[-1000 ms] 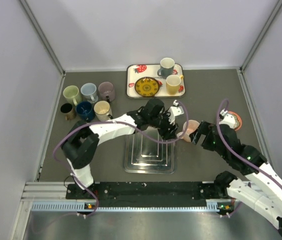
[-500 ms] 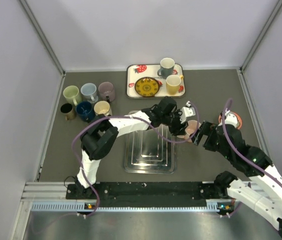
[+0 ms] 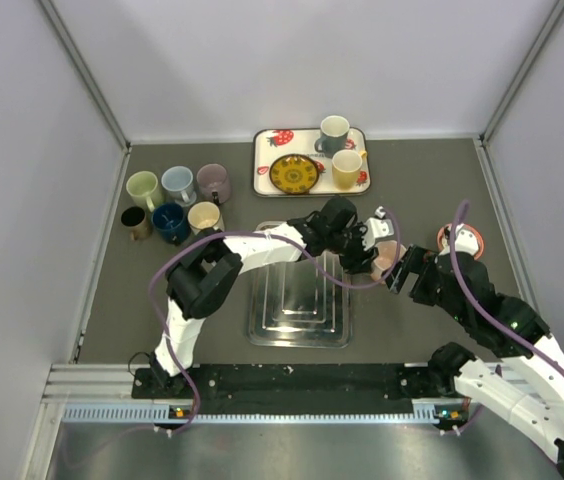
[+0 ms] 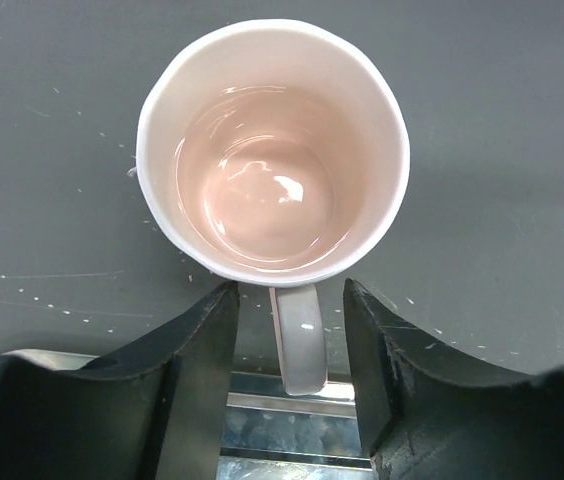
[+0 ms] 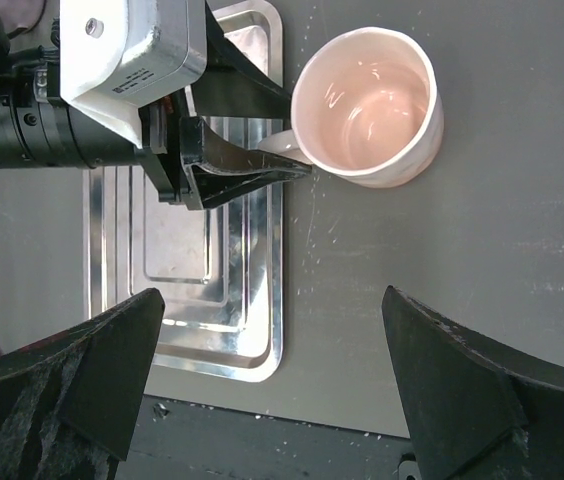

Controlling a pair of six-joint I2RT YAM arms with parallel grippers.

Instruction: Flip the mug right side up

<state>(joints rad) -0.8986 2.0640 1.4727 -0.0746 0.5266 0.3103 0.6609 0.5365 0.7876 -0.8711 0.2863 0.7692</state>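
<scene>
Mug [image 4: 272, 150] upright beside metal tray [image 5: 222, 250], left gripper [image 4: 289, 300] straddling handle [image 4: 298, 345].

A high camera at the near edge looks down over the whole table [image 3: 432, 180]. Both wrist cameras look down at a slant, the left closest. All three share the mug [image 4: 272, 190].
</scene>
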